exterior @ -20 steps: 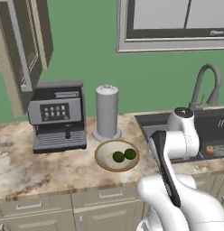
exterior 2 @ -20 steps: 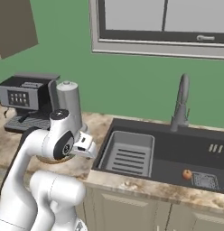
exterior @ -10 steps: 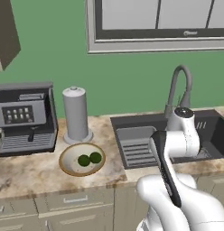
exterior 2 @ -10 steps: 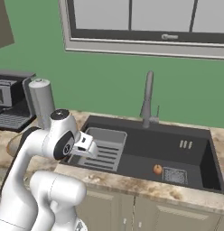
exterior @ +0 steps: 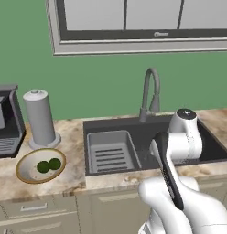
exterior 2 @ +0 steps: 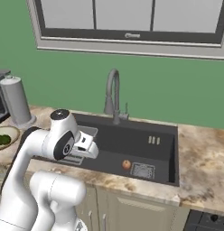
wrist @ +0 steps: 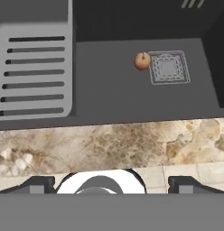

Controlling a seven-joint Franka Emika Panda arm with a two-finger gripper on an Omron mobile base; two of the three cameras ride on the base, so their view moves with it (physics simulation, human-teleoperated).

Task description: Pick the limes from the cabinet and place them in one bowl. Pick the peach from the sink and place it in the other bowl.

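Note:
The peach (wrist: 142,61) lies on the floor of the dark sink (wrist: 109,90), touching the left edge of the square drain (wrist: 167,67); it is also in the right base view as the peach (exterior 2: 126,164). My gripper (wrist: 111,182) hangs over the counter's front edge, well short of the fruit, open with nothing between its fingertips. Two limes (exterior: 48,165) rest in the shallow tan-rimmed bowl (exterior: 24,174) on the counter left of the sink (exterior: 147,130). The cabinet and the other bowl are out of view.
A light grey slotted rack (wrist: 35,74) fills the sink's left part. The gooseneck faucet (exterior 2: 113,94) stands behind the basin. A paper towel roll (exterior: 40,118) and a coffee machine (exterior: 5,123) stand at the left. Marbled counter (wrist: 109,142) runs along the sink's front.
The base has driven to the right, so the whole scene slid left: the coffee machine is now at the picture's edge and the sink is centred. The arm keeps its pose.

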